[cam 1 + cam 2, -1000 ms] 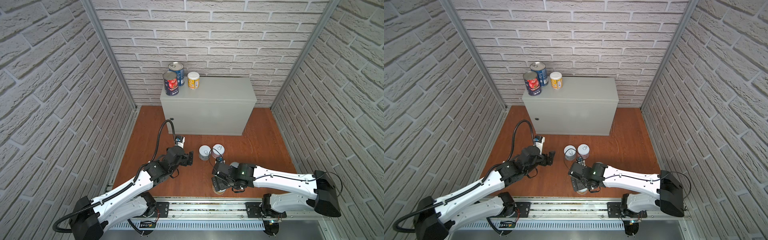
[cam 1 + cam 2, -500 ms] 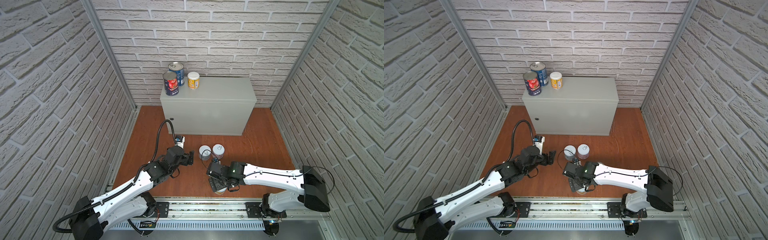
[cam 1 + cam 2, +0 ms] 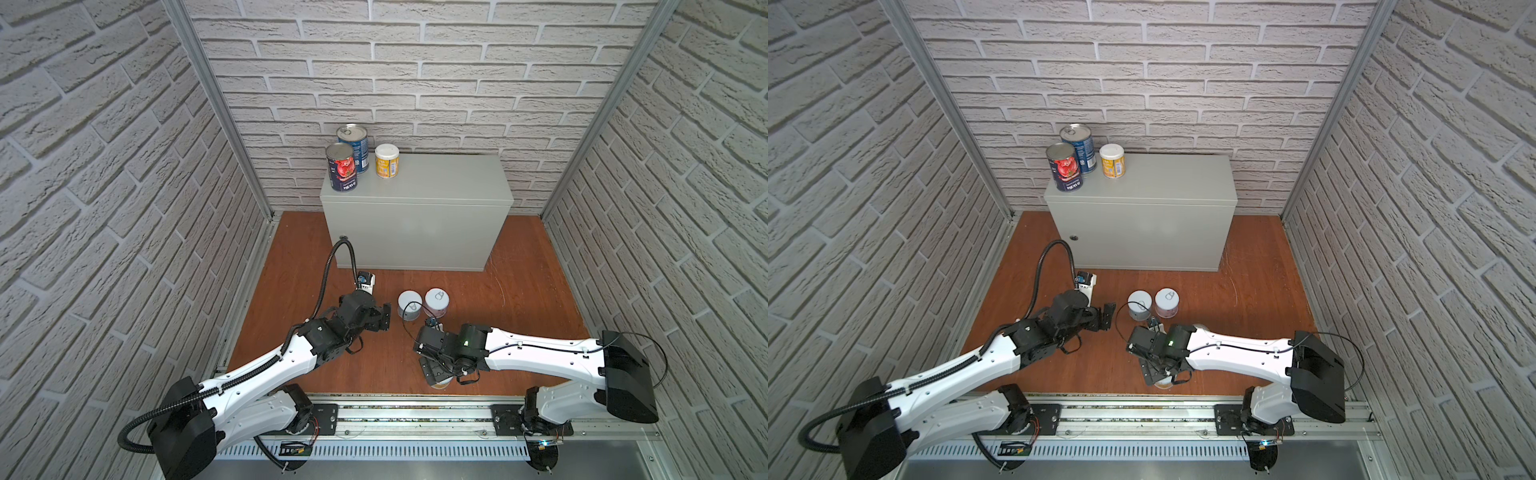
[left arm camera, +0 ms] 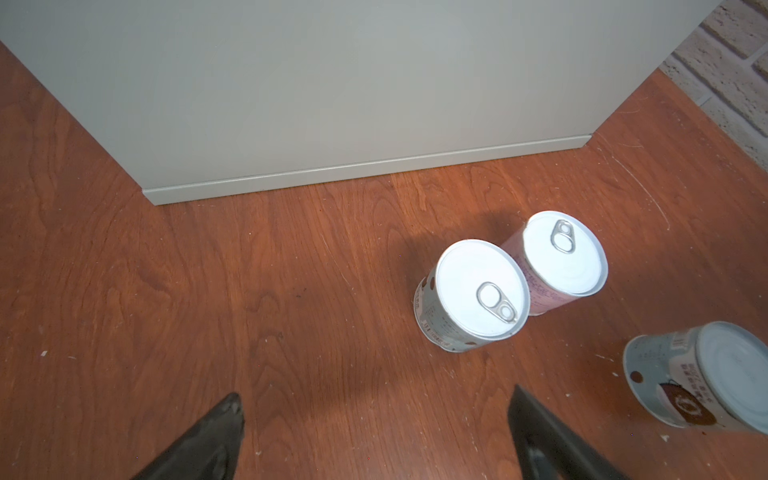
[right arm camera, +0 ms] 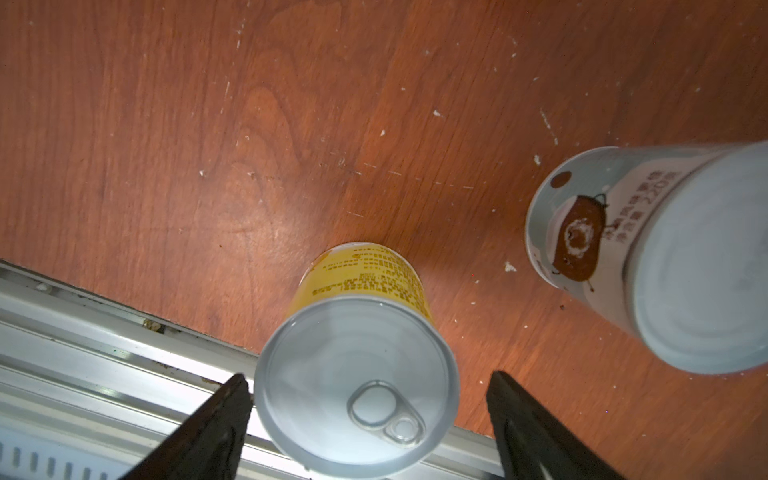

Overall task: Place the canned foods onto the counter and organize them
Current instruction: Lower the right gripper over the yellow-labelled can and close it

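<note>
On the grey counter [image 3: 436, 183] stand a tomato-label can [image 3: 342, 167], a blue can [image 3: 353, 147] and a yellow can [image 3: 387, 161], all at its left end. On the floor a pale blue can [image 4: 473, 295] and a pink can [image 4: 561, 259] stand side by side. My left gripper [image 4: 376, 397] hangs open over bare floor short of them. My right gripper [image 5: 369, 380] is open around a second yellow can [image 5: 357, 386] by the front rail; one finger is at its rim, the other stands clear. Another pale blue can [image 5: 665, 257] stands beside it.
The reddish wooden floor [image 3: 519, 299] is bounded by brick walls on three sides. An aluminium rail [image 5: 83, 332] runs along the front edge, right by the yellow can. The left arm's cable [image 3: 332, 266] loops up in front of the counter.
The right arm has swung a little to the left and stays over the yellow can by the rail. The left arm has moved a little to the right.
</note>
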Robot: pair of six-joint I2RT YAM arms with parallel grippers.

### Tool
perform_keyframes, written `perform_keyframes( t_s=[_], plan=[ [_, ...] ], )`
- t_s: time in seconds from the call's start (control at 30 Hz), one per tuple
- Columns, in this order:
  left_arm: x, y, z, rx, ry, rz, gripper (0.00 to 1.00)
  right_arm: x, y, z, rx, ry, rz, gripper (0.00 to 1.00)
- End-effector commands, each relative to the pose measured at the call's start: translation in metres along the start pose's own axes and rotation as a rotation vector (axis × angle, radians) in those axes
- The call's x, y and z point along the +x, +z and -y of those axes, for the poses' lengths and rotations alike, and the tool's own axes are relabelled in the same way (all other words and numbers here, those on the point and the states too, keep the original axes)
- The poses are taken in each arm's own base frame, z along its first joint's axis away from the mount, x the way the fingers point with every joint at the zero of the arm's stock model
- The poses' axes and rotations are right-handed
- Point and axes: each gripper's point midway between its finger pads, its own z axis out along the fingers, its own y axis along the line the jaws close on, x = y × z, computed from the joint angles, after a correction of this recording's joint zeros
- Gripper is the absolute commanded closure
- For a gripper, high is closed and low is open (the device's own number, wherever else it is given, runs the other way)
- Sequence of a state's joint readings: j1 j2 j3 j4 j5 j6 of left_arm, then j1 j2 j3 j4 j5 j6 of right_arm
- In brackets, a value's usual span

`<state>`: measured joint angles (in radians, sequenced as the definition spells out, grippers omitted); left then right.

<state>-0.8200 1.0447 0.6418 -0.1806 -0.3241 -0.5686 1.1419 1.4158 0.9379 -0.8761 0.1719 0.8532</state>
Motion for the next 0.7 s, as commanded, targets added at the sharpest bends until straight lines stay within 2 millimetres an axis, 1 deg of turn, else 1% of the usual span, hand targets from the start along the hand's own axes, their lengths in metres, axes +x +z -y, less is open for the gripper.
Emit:
perform_keyframes(
  t_s=[0.0,0.13,0.4,0.67],
  plan=[
    [-0.024,-0.003,0.01,0.031,-0.015,0.065,0.02,-0.001,-0.002,-0.008,-0.055,0.012,0.02,0.09],
    [-0.026,-0.003,0.01,0.033,-0.015,0.071,0.02,-0.001,-0.003,-0.006,-0.039,0.005,0.016,0.09],
    [-0.028,0.0,0.01,0.016,0.007,0.071,0.02,0.002,0.005,0.006,0.034,-0.003,-0.003,0.11],
    [-0.03,0.006,0.012,0.01,0.031,0.066,0.02,0.005,0.014,0.008,0.065,-0.011,-0.03,0.11]
  ],
)
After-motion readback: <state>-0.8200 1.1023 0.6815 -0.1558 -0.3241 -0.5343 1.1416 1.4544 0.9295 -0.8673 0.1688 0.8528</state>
